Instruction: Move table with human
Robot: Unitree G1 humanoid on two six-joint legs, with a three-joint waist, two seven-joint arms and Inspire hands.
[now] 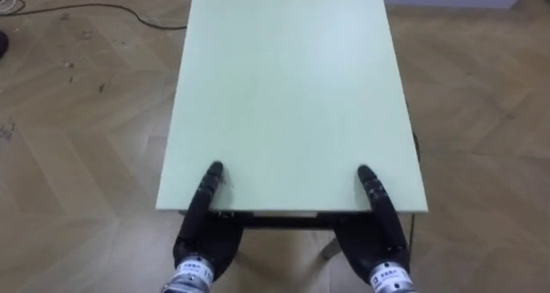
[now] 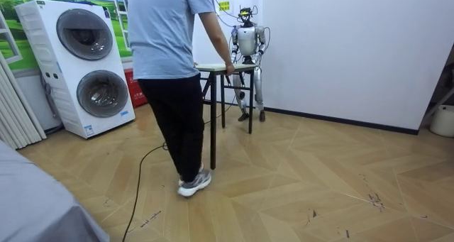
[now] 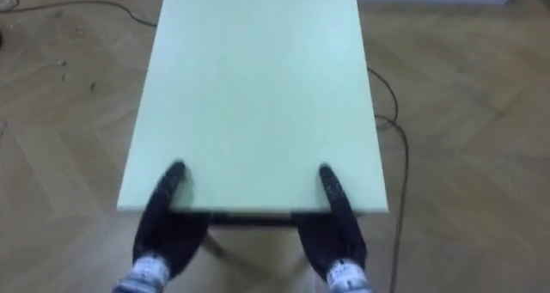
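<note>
Pale-green table [image 1: 292,87] partly covers left hand [image 1: 204,237] and right hand [image 1: 376,240].

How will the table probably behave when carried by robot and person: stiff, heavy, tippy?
Probably stiff: the table top looks flat and rigid, on dark slender legs. Likely manageable in weight, since the person holds the far end. Its smooth top may be slippery where the left hand and right hand clamp the near edge.
</note>
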